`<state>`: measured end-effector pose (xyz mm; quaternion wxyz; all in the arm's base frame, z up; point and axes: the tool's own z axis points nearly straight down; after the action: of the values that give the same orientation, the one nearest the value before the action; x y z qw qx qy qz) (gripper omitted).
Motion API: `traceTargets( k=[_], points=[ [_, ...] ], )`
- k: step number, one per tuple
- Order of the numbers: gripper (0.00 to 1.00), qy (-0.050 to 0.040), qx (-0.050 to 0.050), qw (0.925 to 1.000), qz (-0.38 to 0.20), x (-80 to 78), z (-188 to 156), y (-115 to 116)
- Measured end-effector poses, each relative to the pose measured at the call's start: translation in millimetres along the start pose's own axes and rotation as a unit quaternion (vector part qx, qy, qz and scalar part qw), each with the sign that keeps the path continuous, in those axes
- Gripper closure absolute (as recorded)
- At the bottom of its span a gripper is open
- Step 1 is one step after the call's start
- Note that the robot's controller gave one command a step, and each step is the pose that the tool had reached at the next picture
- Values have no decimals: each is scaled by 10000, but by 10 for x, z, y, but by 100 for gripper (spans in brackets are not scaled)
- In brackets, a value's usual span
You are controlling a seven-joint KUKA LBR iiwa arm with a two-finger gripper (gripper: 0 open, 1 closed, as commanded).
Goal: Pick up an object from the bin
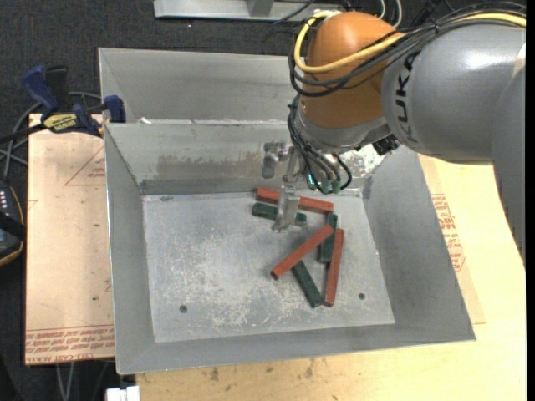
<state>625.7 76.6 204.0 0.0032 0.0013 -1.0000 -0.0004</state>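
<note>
Camera view, looking down into a grey metal bin (209,307). Reaching in from the right, a grey arm (468,82) with an orange cover (347,48) at the wrist. Below the cover, the gripper (287,220), low at the bin floor, right of centre and toward the far wall. Cannot tell whether the jaws stand wide or narrow, or grip anything: too slim and too crowded at the tip to read.

At the tip, touching or nearly touching it, a red stick (313,204) and a short dark green stick (266,211). Both with the long axis running left to right, the red one dipping slightly nearer at its right end. The green one just on the near side of the red, ending at the gripper.

Near and right of these, a small heap (322,274) of more red and green sticks, crossing one another. Among them a slanting stick (301,253), red, pointing from near-left to far-right, with green ones partly beneath.

Likely handling: stiff, light, straight-sided bars, not fragile, with smooth faces and so perhaps a little slippery. Probably best taken across the narrow width, about the middle of the length, jaws square to the long axis, which for the red stick means closing near to far. Some risk of nudging the green stick, lying so close.
</note>
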Motion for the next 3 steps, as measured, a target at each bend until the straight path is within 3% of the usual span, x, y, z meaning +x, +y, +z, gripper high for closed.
traceTargets(
  k=[1, 2, 3],
  points=[
    [0, -47, -5, 9952, -978, -152, 1238, -556],
    [100, -49, -1, 9951, -986, -148, 1233, -552],
    [0, -45, 0, 9951, -986, -145, 1237, -555]
  ],
)
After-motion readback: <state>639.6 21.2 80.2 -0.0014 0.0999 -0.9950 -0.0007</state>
